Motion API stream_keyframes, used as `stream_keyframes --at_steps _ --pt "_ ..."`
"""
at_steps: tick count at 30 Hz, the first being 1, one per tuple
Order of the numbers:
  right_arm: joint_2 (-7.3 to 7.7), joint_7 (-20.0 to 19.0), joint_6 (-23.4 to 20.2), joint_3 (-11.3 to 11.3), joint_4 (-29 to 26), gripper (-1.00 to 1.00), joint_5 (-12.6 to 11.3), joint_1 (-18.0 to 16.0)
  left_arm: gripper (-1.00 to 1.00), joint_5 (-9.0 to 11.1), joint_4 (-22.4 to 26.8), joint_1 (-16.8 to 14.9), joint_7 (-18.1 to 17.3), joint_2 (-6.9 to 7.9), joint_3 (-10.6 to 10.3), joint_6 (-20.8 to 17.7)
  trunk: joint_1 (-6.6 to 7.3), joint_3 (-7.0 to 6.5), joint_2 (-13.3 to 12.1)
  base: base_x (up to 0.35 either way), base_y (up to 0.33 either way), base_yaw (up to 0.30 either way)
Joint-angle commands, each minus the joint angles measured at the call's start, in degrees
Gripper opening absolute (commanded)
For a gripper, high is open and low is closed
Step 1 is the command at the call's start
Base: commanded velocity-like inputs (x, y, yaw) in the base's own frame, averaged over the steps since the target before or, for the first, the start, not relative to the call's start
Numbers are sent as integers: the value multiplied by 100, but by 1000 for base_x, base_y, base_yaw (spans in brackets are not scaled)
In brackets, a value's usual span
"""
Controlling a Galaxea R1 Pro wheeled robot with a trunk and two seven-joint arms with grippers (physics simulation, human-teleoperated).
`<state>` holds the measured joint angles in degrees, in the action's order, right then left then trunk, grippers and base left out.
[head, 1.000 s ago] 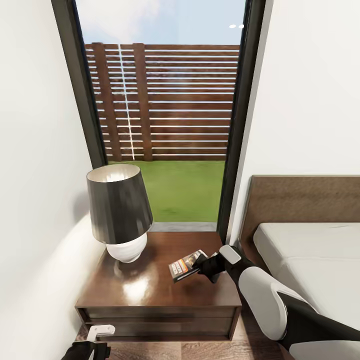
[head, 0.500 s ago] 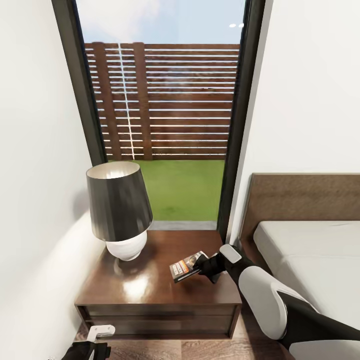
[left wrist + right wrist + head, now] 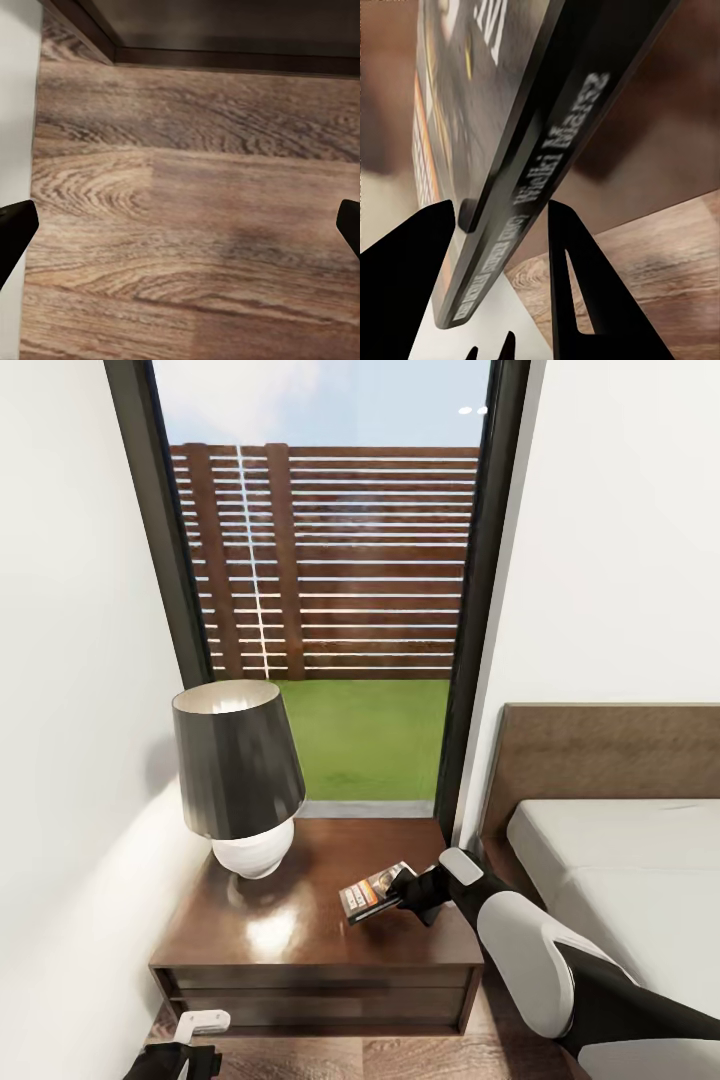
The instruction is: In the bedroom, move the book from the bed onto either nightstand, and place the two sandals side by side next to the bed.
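Now right pincer [image 3: 402,890] clamped on book [image 3: 372,891], just above nightstand [image 3: 300,930], left pincer [image 3: 180,225] spread.

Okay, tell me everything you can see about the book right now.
The book is a thin paperback with a dark photo cover, an orange band and white lettering, plus pale lettering along its black spine. The right pincer is shut on one edge of it, its two black fingers pressing either side. It is held tilted above the glossy dark wooden nightstand, to the right of the lamp. Whether any corner touches the wood cannot be told.
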<state>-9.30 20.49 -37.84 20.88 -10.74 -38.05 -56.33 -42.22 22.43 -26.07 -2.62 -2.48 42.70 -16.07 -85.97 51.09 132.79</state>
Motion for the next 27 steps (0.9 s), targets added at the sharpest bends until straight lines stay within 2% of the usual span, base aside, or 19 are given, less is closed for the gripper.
stream_keyframes --at_steps 1,14,18,27 --pt "-2 60 -13 -3 -13 -100 -62 0 100 -40 16 -3 -28 -7 36 -23 1 6 3 0 0 0" --pt "-2 61 -13 0 -12 -100 -62 -1 100 -40 9 -3 -28 -7 36 -21 1 6 3 0 0 0" --pt "-2 61 -13 0 -12 -100 -62 -1 100 -40 5 -3 -28 -7 36 -20 -87 78 163 0 0 0" --pt "0 64 -13 -4 -15 -100 -62 -1 100 -40 -1 -3 -28 -7 36 -19 -87 78 163 0 0 0"
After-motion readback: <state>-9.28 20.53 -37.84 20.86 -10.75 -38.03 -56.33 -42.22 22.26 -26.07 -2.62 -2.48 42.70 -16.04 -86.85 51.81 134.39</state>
